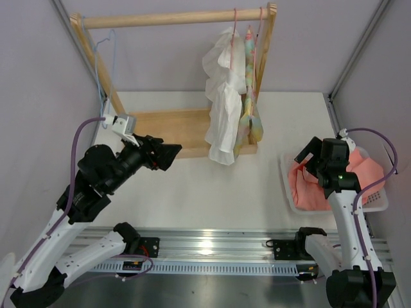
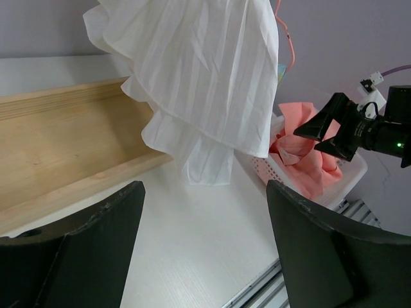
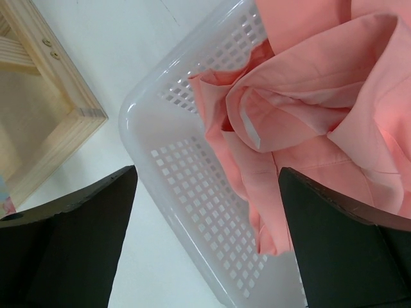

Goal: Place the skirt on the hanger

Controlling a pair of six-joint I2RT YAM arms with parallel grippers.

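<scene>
The white pleated skirt (image 1: 225, 96) hangs from the thin pink hanger (image 1: 234, 32), whose hook is on the wooden rail (image 1: 160, 19). Its ruffled hem reaches down to the rack's base. In the left wrist view the skirt (image 2: 205, 77) fills the top, with a bit of the pink hanger (image 2: 290, 45) beside it. My left gripper (image 1: 171, 156) is open and empty, left of the skirt's hem and apart from it; its jaws (image 2: 204, 189) frame bare table. My right gripper (image 1: 308, 160) is open over the basket's far left corner, holding nothing (image 3: 207, 170).
A pastel floral garment (image 1: 247, 122) hangs just right of the skirt. A light blue wire hanger (image 1: 106, 58) hangs at the rail's left end. The wooden rack base (image 1: 173, 125) lies under the clothes. A white perforated basket (image 3: 167, 192) at right holds salmon-pink cloth (image 3: 308, 96).
</scene>
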